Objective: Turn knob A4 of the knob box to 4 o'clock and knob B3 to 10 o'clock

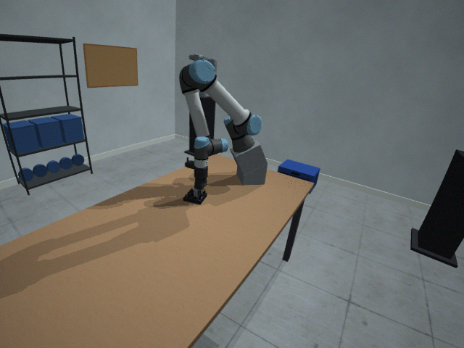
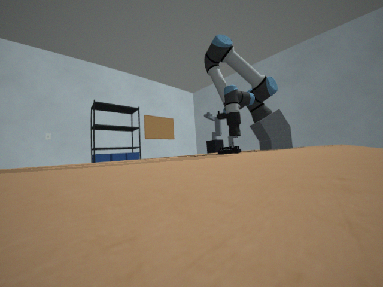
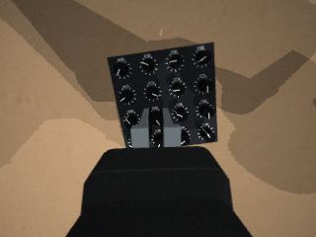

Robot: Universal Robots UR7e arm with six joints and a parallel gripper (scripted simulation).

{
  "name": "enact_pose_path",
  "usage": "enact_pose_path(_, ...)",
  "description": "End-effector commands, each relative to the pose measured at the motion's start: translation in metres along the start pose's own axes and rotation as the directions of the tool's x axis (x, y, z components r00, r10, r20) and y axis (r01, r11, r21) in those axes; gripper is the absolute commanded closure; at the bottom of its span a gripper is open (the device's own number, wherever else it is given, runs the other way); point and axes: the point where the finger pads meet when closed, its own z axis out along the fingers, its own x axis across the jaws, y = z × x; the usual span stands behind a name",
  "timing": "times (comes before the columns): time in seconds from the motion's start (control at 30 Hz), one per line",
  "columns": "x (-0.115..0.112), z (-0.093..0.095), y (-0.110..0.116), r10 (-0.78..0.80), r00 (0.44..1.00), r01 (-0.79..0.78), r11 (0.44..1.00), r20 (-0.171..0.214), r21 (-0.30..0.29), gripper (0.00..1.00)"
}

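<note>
The black knob box (image 1: 189,201) (image 2: 229,151) (image 3: 166,79) stands on the table. In the wrist view the names lie above their knobs, so the front is at the top and column 4 is at the left. My gripper (image 1: 196,194) (image 2: 231,146) (image 3: 156,118) points down, its fingers at knob height on both sides of knob B3 (image 3: 156,119). The fingers look shut on it; no clear gap shows. B3's line points down and a little right, near 11 o'clock. Knob A4 (image 3: 129,143) is mostly hidden by the left finger and gripper body; its line is unclear.
Neighbouring knobs B4 (image 3: 130,119), B2 (image 3: 181,114) and C3 (image 3: 152,92) stand close around the fingers. Knob A3 (image 3: 157,139) is partly hidden by the gripper. The table (image 1: 161,284) (image 2: 191,216) carries the box and the grey robot pedestal (image 1: 253,170) (image 2: 273,136).
</note>
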Motion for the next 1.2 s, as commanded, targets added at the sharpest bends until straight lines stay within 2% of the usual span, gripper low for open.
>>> enact_pose_path(0.0,-0.0003,-0.0003,-0.0001,-0.051,0.999,0.051,0.999,0.002,0.000,0.70)
enact_pose_path(0.57,-0.0003,-0.0003,-0.0001,-0.141,0.990,0.141,0.990,0.002,0.000,0.70)
enact_pose_path(1.17,-0.0003,-0.0003,-0.0001,-0.155,0.988,0.155,0.988,0.002,0.000,0.70)
